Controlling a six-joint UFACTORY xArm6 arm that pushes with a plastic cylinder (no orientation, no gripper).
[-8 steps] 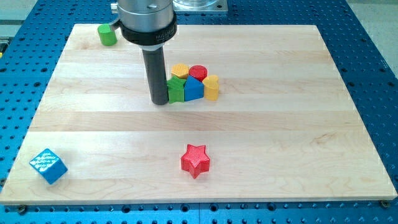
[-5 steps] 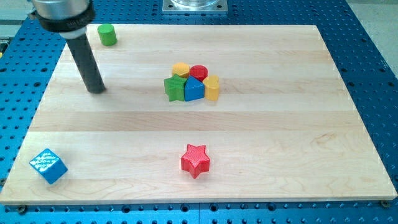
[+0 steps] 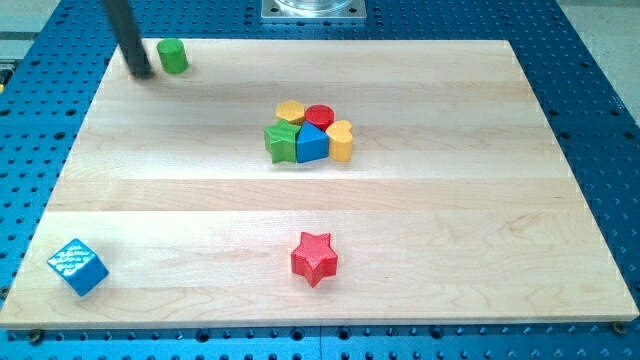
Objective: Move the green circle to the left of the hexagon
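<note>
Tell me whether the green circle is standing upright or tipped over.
Upright: the green circle stands on its flat base, round top face up, near the board's top left corner. My tip sits just left of it.

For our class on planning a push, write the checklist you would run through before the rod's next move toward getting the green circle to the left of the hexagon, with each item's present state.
1. My tip is in view at the board's top left: ok.
2. My tip sits beside the green circle, on its left: ok.
3. My tip touches the green circle: cannot tell, a thin gap seems to show.
4. The yellow hexagon is found, at the cluster's top left: ok.
5. The spot left of the hexagon is free: ok, though the green star sits just below it.
6. The green circle is already left of and next to the hexagon: not ok, it lies far off near the wooden board's top edge.
</note>
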